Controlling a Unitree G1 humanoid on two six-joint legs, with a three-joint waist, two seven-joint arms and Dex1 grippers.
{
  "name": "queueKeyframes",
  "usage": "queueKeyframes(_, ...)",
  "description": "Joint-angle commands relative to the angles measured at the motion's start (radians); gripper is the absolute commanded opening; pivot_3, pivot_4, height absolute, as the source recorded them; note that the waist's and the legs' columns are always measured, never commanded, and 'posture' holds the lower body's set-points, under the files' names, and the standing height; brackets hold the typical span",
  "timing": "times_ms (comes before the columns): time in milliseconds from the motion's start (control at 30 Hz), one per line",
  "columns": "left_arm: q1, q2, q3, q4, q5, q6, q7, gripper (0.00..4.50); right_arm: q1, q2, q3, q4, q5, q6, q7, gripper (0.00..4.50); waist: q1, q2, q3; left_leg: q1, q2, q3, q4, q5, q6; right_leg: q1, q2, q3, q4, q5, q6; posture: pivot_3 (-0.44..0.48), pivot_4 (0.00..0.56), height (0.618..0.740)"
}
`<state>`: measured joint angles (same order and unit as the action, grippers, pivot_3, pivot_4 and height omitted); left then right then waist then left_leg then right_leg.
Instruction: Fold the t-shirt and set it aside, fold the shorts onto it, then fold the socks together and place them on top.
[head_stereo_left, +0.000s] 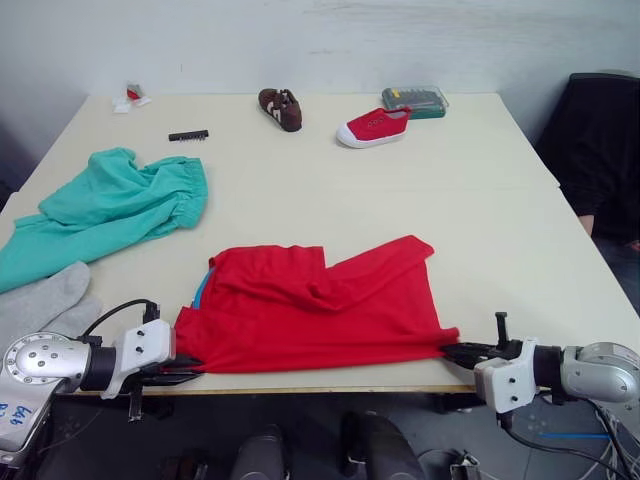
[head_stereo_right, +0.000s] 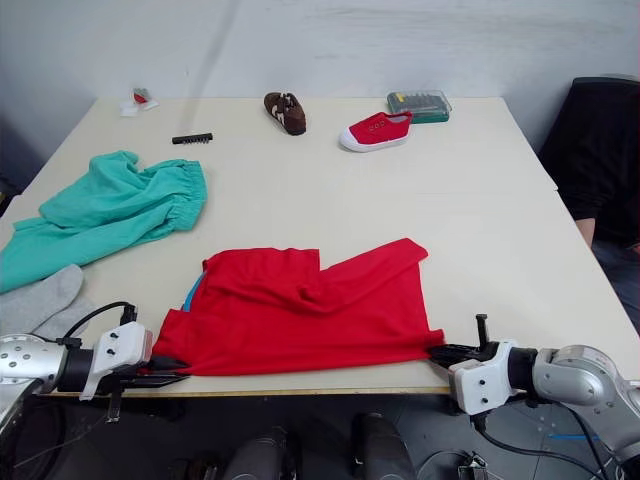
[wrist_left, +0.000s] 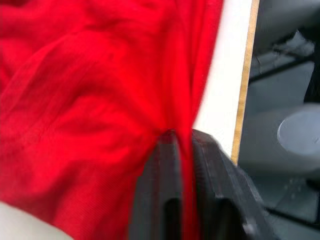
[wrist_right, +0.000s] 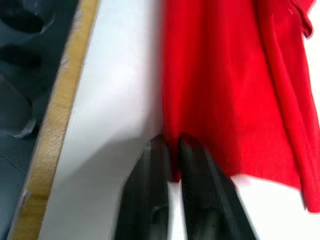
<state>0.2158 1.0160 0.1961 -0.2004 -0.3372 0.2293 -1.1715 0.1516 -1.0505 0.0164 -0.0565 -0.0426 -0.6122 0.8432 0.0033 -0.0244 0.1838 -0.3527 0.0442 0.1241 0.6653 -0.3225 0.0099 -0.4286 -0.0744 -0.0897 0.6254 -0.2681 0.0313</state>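
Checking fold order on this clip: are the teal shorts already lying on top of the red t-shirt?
No, the shorts lie apart on the table's left side, while the t-shirt sits at the near edge.

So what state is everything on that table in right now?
T-shirt: partly folded, near corners pinched.
Left gripper: shut on t-shirt.
Right gripper: shut on t-shirt.
Shorts: crumpled, unfolded.
Socks: lying loose, unfolded.
Red shoe: upright.
Brown shoe: upright.
Plastic case: closed.
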Motion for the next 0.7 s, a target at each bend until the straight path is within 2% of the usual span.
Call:
queueKeyframes(33, 0.011, 0.039, 0.113, -0.053, -0.176, 0.192, -0.064, 1.93, 0.082, -0.027, -0.09, -0.141, 0.226, 0.184, 0.062, 1.7, 0.0, 0.0, 0.0, 0.0, 0.001, 0.0, 0.0, 0.0, 0.0, 0.0, 0.0, 0.0, 0.0, 0.0, 0.0, 0.0, 0.15, 0.74)
queueKeyframes(100, -0.026, 0.06, 0.164, -0.063, -0.294, 0.327, -0.086, 2.54, 0.127, -0.025, -0.132, -0.239, 0.377, 0.341, 0.081, 2.34, -0.001, -0.001, 0.0, -0.001, 0.003, -0.001, 0.0, -0.001, -0.002, 0.0, 0.002, -0.001, 0.001, -0.001, -0.001, 0.0, 0.15, 0.74)
queueKeyframes(200, -0.146, 0.055, 0.181, -0.052, -0.421, 0.48, -0.05, 2.54, 0.132, -0.004, -0.167, -0.356, 0.556, 0.552, 0.068, 2.34, -0.001, -0.001, 0.001, 0.0, 0.003, -0.003, 0.0, -0.001, -0.003, 0.0, 0.003, -0.001, 0.002, -0.001, -0.001, 0.0, 0.15, 0.74)
queueKeyframes(333, -0.232, 0.024, 0.097, -0.059, -0.386, 0.469, -0.033, 1.63, 0.069, 0.05, -0.13, -0.446, 0.644, 0.735, 0.021, 1.32, -0.005, 0.0, 0.001, 0.0, 0.003, -0.003, 0.0, -0.001, -0.003, 0.0, 0.003, -0.001, 0.002, -0.001, -0.001, 0.0, 0.15, 0.74)
queueKeyframes(433, -0.244, 0.001, -0.007, -0.075, -0.303, 0.408, -0.025, 0.6, 0.013, 0.102, -0.053, -0.491, 0.615, 0.807, 0.002, 0.23, -0.006, 0.0, 0.001, 0.0, 0.003, -0.002, -0.001, -0.002, -0.005, -0.001, 0.003, -0.001, 0.002, -0.001, -0.002, 0.0, 0.15, 0.74)
queueKeyframes(467, -0.247, -0.006, -0.046, -0.079, -0.267, 0.377, -0.023, 0.3, -0.002, 0.113, -0.018, -0.497, 0.577, 0.811, 0.007, 0.0, -0.005, 0.0, 0.001, -0.001, 0.003, -0.002, -0.001, -0.002, -0.005, -0.002, 0.003, -0.001, 0.002, -0.001, -0.002, 0.0, 0.15, 0.74)
queueKeyframes(500, -0.251, -0.013, -0.086, -0.08, -0.227, 0.346, -0.02, 0.02, -0.018, 0.123, 0.024, -0.495, 0.526, 0.808, 0.01, 0.0, -0.004, 0.0, 0.001, -0.001, 0.003, -0.002, -0.001, -0.002, -0.005, -0.002, 0.003, -0.001, 0.002, -0.001, -0.002, 0.0, 0.15, 0.74)
queueKeyframes(700, -0.279, -0.047, -0.235, -0.038, -0.054, 0.249, 0.028, 0.02, -0.047, 0.152, 0.164, -0.4, 0.27, 0.754, 0.0, 0.0, 0.0, 0.0, 0.001, -0.003, 0.003, -0.002, -0.001, -0.004, -0.004, -0.004, 0.003, -0.001, 0.0, -0.001, -0.002, 0.0, 0.15, 0.74)
